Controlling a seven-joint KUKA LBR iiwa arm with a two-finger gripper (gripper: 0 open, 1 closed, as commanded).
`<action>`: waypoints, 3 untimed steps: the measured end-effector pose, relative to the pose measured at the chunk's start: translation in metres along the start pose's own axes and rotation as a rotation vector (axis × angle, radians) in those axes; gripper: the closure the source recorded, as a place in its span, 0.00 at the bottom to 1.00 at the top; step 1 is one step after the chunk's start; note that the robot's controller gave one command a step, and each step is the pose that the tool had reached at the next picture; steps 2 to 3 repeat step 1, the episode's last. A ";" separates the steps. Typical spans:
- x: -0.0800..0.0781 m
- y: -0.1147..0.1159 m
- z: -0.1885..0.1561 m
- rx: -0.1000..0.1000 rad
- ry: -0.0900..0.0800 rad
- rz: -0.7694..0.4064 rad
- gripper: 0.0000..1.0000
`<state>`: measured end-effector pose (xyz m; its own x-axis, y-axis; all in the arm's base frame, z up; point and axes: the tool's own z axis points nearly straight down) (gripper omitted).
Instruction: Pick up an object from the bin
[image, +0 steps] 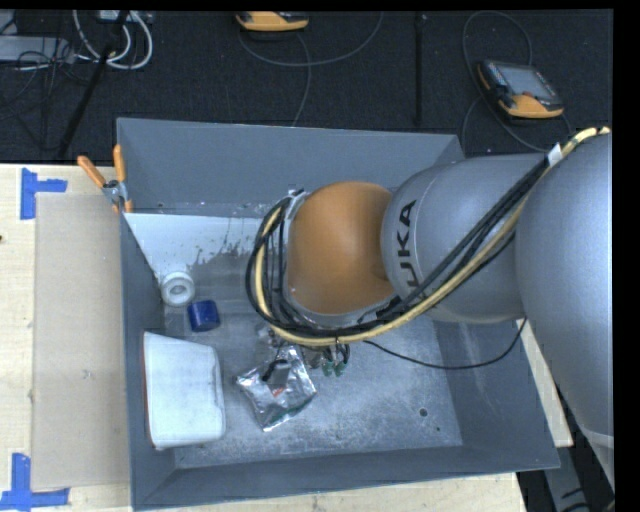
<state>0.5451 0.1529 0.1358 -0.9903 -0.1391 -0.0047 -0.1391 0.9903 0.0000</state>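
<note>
My gripper (291, 362) hangs low over the middle of the bin, mostly hidden under the arm's orange cover. Directly beneath and in front of it lies a crumpled silver foil wrapper (274, 397) with dark and red markings; the gripper's lower end meets the wrapper's upper edge. A small blue cylinder (203, 315) lies to the gripper's left. Beyond that cylinder, toward the back left, rests a white round cap (178, 289).
A white rectangular block (182, 388) lies along the bin's left wall, left of the wrapper. The arm and its cables cover the bin's middle and right. Bare floor shows at the front right.
</note>
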 end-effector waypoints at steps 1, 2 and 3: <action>0.007 -0.007 -0.108 -0.001 -0.004 0.000 1.00; 0.007 -0.007 -0.108 -0.001 -0.004 0.000 1.00; 0.007 -0.007 -0.108 -0.001 -0.004 0.000 1.00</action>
